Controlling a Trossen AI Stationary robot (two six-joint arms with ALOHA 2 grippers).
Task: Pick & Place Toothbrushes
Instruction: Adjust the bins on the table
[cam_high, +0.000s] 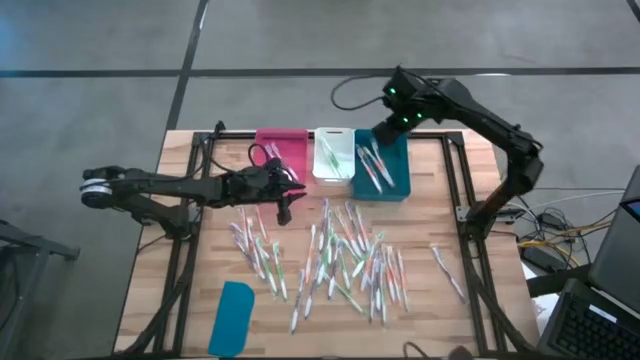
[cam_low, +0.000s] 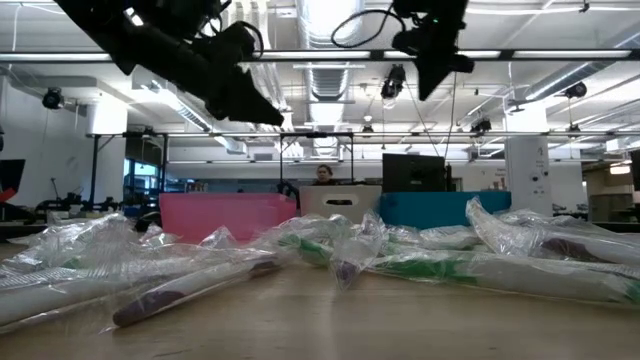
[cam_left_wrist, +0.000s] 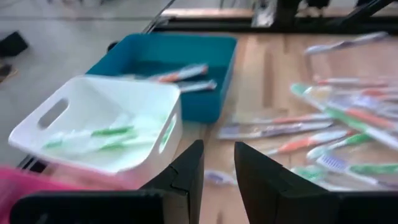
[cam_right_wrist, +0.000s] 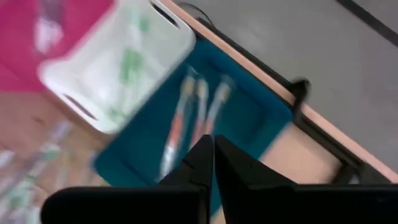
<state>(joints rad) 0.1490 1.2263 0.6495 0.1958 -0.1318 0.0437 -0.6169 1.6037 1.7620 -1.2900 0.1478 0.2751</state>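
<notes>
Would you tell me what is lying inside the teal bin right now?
The teal bin holds three toothbrushes with orange-red accents, lying roughly parallel on its floor. In the right wrist view the shut right gripper covers part of the floor.

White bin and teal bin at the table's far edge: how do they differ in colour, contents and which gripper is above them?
The white plastic bin holds green-accented toothbrushes; the teal plastic bin holds orange-red ones. The white bin stands in the middle of the row, the teal bin at its right end. The shut right gripper hangs over the teal bin; no gripper is over the white one. Both are open-topped rectangular bins standing side by side.
</notes>
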